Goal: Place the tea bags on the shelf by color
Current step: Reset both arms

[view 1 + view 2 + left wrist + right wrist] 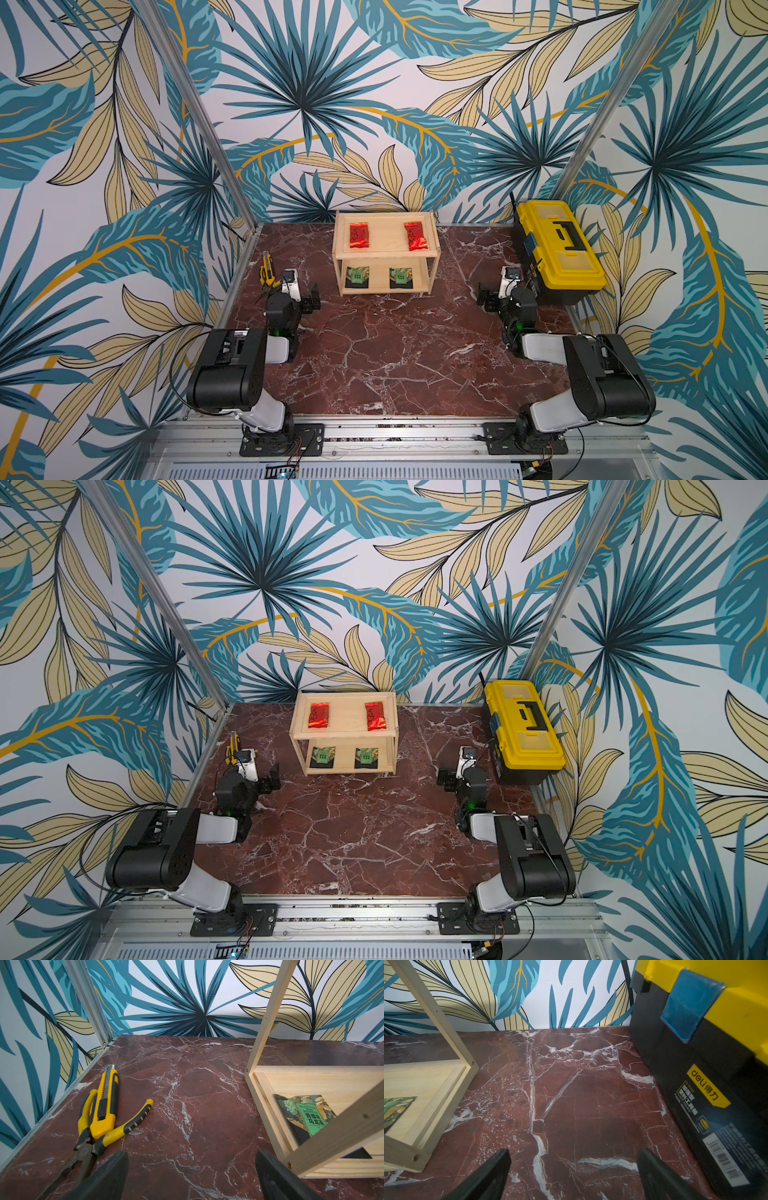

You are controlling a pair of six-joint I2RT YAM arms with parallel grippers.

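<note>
Tea bags point(415, 236) color-sorted: red pair point(359, 235) on shelf point(386, 254) top tier, green pair point(357, 277) on bottom tier. Left hand point(311, 298) and right hand point(485, 298) flank shelf, spread wide, empty. Guessing job's done.

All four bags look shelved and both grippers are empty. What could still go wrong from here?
1. The left gripper sits open right beside the front post of the shelf; a sideways swing could jolt it and shift the red tea bags on top.
2. The pliers and utility knife lie close beside that gripper and could be swept aside.
3. The right gripper sits between shelf and toolbox, with little room to swing.
</note>
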